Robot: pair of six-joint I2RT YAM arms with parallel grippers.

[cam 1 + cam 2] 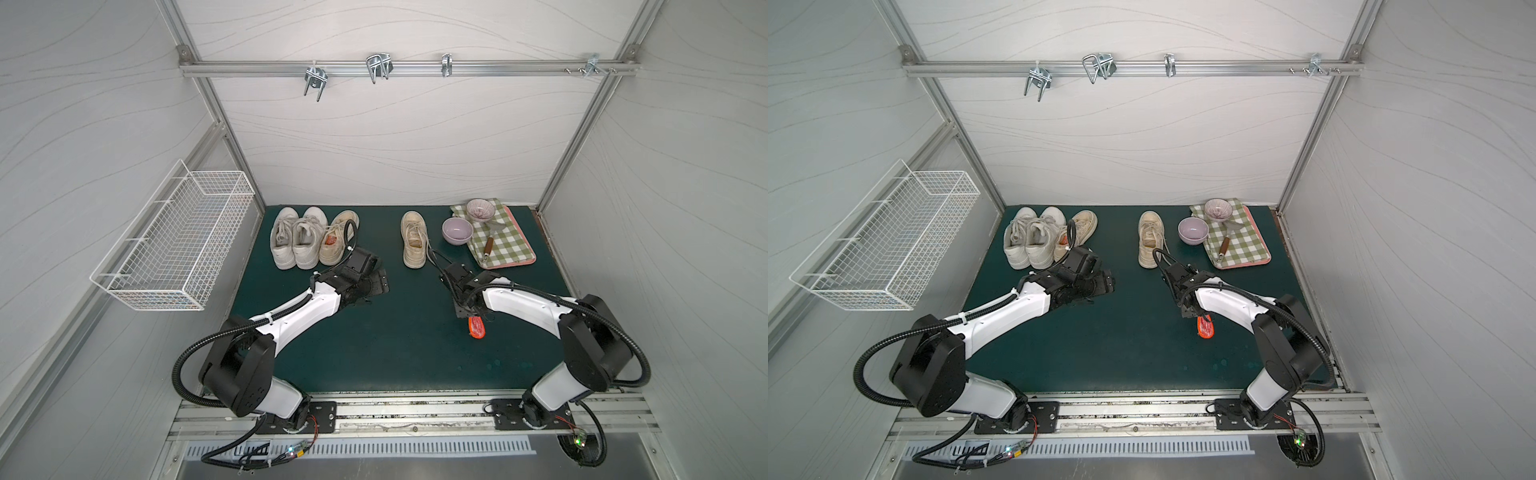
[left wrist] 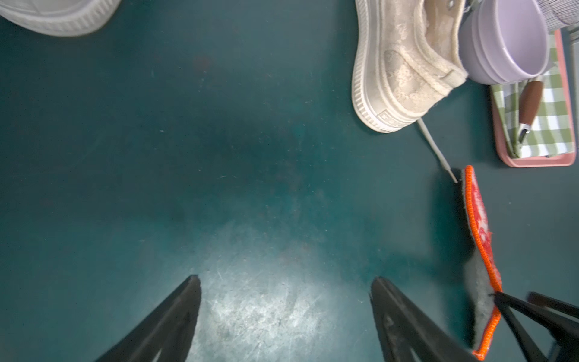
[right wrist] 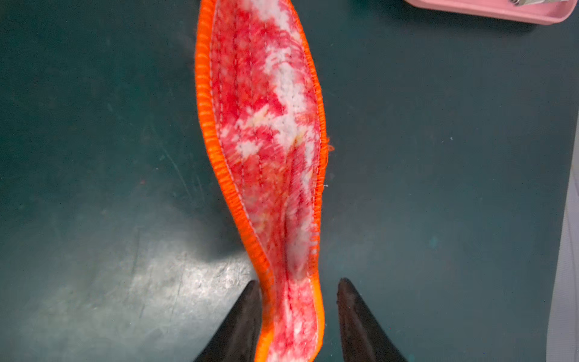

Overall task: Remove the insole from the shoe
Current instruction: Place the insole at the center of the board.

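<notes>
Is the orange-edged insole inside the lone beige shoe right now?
No, the insole is out over the green mat, well apart from the beige shoe.

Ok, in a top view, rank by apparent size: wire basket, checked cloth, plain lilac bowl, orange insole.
1. wire basket, though mounted nearer the camera
2. checked cloth
3. plain lilac bowl
4. orange insole, unsure: the right arm hides part of it

Left claw (image 2: 285,278), right claw (image 3: 299,281) agape
</notes>
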